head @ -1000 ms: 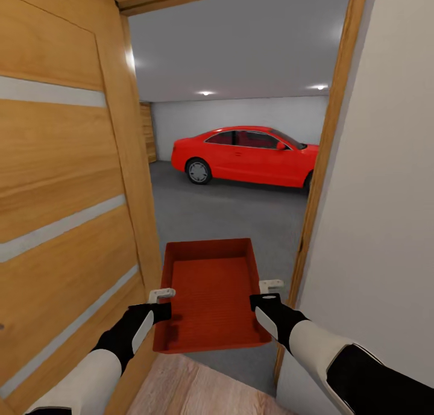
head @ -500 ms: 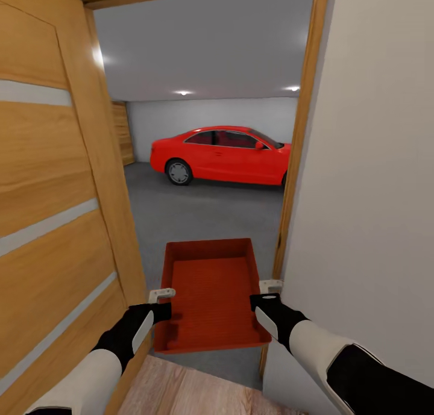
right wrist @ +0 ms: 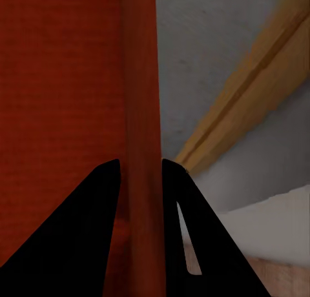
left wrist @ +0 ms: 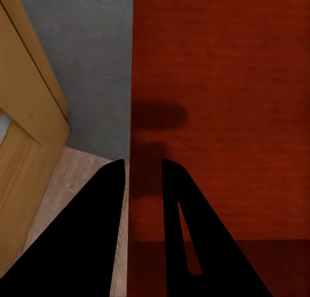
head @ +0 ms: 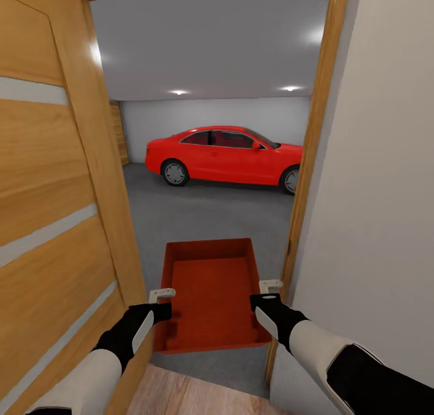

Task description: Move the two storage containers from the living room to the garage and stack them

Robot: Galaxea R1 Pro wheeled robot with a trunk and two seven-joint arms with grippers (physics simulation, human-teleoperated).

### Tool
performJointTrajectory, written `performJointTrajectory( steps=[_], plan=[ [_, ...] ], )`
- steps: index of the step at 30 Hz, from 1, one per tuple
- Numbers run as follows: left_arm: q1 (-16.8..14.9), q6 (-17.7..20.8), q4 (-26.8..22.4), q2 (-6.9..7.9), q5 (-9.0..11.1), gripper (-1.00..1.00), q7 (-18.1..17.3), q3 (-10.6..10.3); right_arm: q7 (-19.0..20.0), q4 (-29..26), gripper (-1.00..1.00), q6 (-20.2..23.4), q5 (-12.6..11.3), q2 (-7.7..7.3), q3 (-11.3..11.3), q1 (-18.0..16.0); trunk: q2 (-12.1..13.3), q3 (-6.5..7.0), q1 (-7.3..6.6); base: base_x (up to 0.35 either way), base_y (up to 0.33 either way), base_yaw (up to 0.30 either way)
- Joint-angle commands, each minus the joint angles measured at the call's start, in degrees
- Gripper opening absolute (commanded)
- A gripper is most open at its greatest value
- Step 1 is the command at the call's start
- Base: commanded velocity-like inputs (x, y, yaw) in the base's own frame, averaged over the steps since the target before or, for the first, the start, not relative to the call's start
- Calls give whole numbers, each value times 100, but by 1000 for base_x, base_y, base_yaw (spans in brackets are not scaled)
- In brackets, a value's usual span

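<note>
A: State the surroundings, largest item first.

B: Ahead lies the garage (head: 211, 53), with pale walls and a grey concrete floor (head: 205, 216). A red car (head: 223, 156) is parked well back, side-on to the view. The opening is bounded by an open wooden door (head: 54, 210) on the left, a pale wall (head: 380, 192) on the right and a wooden frame (head: 313, 138) between wall and opening. A strip of light plank flooring (head: 193, 397) lies at the threshold.

A: Locate the container.

B: One orange-red container (head: 208, 294) is carried level in the doorway, above the concrete just past the planks, open side up.

A: Gripper condition?

B: The left gripper (head: 161, 300) is clamped on the container's left wall; the right gripper (head: 265, 293) is clamped on its right wall, the wall between the fingers (right wrist: 106, 232).
</note>
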Motion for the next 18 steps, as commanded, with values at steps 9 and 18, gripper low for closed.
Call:
performJointTrajectory(
  steps=[9,18],
  plan=[
    [0,40,-5,-3,-121,-100,242,28,-40,-27,-100,30,-78,29,132,-1,-5,-2,3,21,19,-130],
    [0,40,-5,-6,-115,-100,242,28,-40,-27,-100,30,-75,29,134,-1,-5,-2,3,14,37,-225]
  ],
)
